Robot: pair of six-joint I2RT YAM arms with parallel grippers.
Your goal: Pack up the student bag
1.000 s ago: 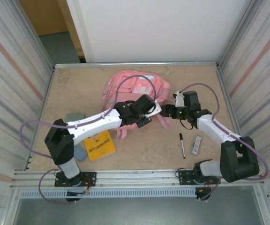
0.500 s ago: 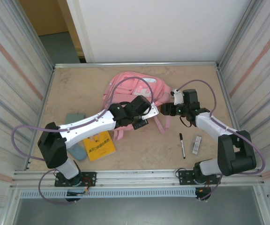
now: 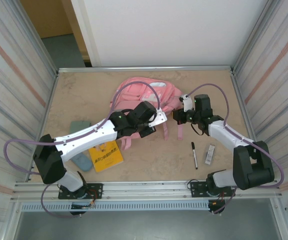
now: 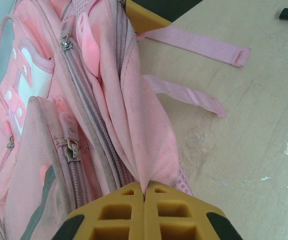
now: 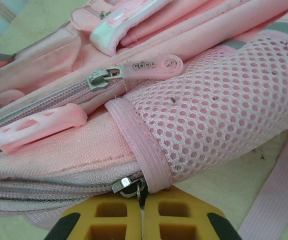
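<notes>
Centrally, on the far half of the tabletop [image 3: 74,95]: student bag [image 3: 144,92], pink, laid flat, its long axis set roughly left to right, straps [image 3: 180,131] trailed toward the near edge

Left fingers [image 4: 145,202]: brought fully together, a fold of the bag's pink fabric pinched between them at its near side

Right fingers [image 5: 143,202]: likewise closed, at the bag's right end beside the mesh pocket [image 5: 219,105]; the metal zip pull [image 5: 129,184] appears to be caught between them. The bag is thus met from the near side by both arms, the zip line [image 5: 44,190] being seen to run leftward from the right fingers, along the bag's length; the pull is judged to be the right arm's work, the fabric being braced by the left

Room: bare tabletop is left on either side of the bag; the far edge is close behind it

Near side, well apart from the bag: yellow book [image 3: 105,155], teal case [image 3: 80,125], black pen [image 3: 194,155], small grey item [image 3: 210,154]
</notes>
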